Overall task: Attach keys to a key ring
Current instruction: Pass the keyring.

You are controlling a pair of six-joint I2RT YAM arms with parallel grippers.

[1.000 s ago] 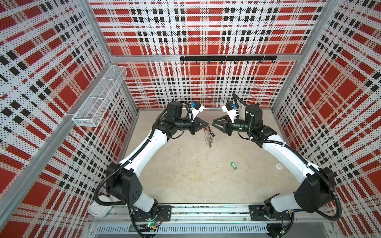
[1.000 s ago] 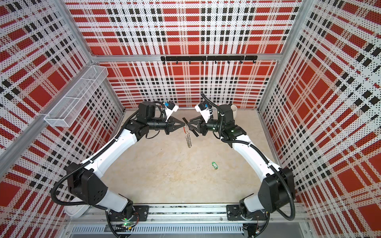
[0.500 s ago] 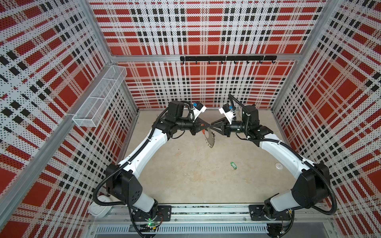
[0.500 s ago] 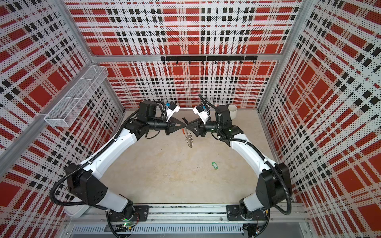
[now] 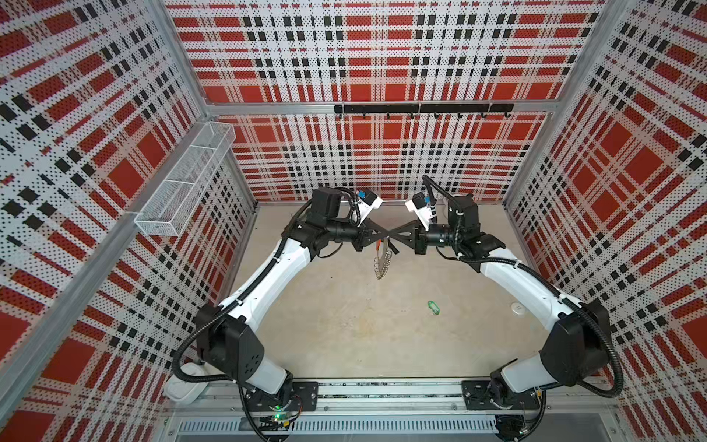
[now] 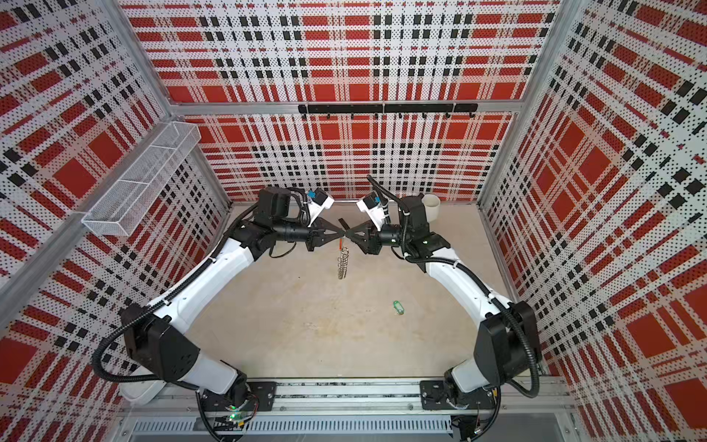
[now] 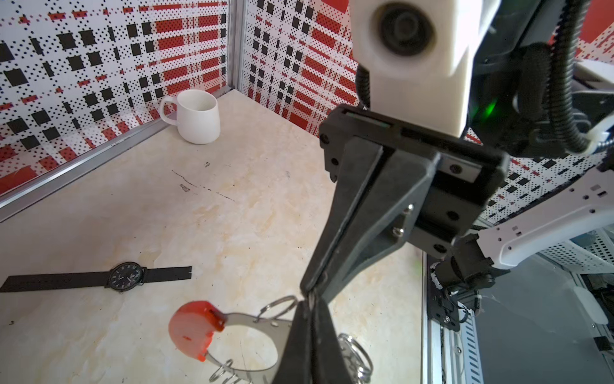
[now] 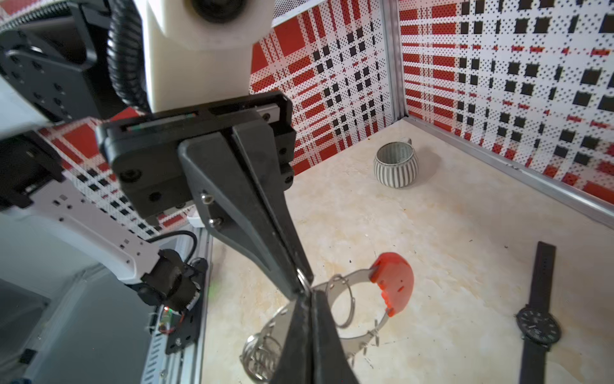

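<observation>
Your left gripper and right gripper meet tip to tip above the tabletop. Both are clamped tight on the key ring, which dangles just beneath them, red arc uppermost. The green key tag lies flat on the tabletop, well apart, on your right arm's side

Table front open bar key tag; watch, white mug behind.

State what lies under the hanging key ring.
Only bare table shows under the key ring; the green key tag lies apart. The ring's loops hide a small patch.
</observation>
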